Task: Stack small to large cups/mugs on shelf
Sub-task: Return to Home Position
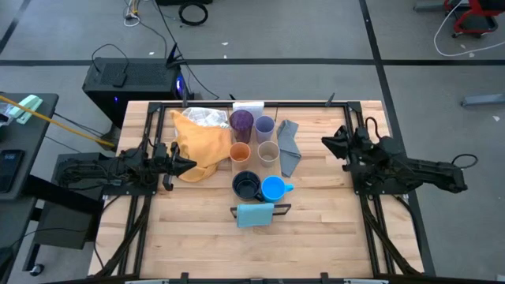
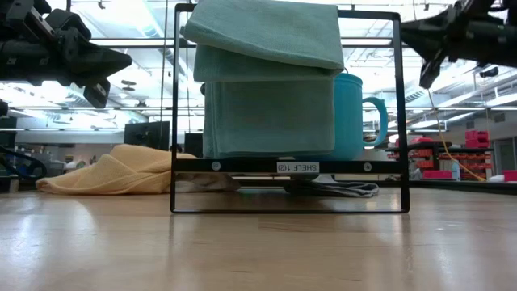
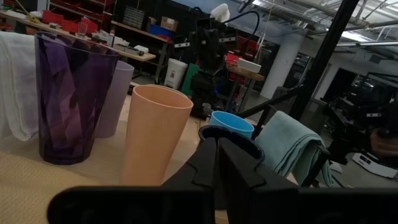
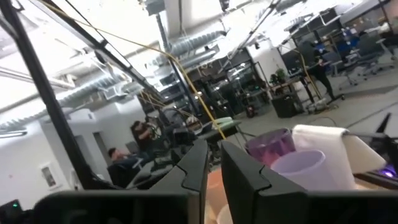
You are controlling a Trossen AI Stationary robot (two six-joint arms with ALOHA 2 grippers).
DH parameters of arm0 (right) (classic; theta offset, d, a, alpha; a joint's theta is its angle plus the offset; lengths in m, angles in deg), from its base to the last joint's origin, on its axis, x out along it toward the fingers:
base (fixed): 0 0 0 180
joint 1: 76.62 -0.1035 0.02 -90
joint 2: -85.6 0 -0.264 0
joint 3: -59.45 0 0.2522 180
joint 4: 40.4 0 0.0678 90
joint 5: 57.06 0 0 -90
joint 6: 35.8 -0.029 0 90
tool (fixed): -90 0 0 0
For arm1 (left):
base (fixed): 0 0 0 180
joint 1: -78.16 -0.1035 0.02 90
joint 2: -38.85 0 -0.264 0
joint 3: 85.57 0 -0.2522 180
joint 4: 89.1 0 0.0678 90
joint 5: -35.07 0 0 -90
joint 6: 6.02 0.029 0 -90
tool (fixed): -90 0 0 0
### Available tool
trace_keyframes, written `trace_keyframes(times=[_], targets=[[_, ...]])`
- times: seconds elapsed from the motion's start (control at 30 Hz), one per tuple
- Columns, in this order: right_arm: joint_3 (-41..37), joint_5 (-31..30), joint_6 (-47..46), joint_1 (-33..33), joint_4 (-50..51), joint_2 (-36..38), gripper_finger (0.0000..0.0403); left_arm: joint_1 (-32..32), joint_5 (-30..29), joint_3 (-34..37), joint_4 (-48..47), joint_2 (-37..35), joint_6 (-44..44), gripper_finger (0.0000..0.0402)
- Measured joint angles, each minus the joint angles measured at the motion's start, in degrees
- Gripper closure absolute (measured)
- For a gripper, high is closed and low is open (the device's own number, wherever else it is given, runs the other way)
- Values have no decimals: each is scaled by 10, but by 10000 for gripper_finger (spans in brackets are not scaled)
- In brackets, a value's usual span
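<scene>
Six cups stand upright in pairs at the table's middle. Farthest are the purple tumbler and lavender cup. Then come the orange cup and beige cup, and nearest the navy mug and blue mug. My left gripper hangs shut over the yellow cloth, left of the cups, touching nothing. My right gripper hovers right of the cups. Its fingers show a narrow gap with nothing between them.
A yellow cloth lies left of the cups and a grey cloth right of them. A light-blue cloth hangs over a black frame at the near end. A white piece lies at the far end.
</scene>
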Motion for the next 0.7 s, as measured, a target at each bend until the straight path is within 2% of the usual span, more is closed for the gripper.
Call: trace_keyframes(times=[0.2,0.5,0.7], targets=[[-23,-9,4,0,1,0,361,0,0,0,0,0,0,373],[-22,69,35,-5,0,2,387,0,0,0,0,0,0,368],[13,67,88,-31,7,19,391,0,0,0,0,0,0,379]])
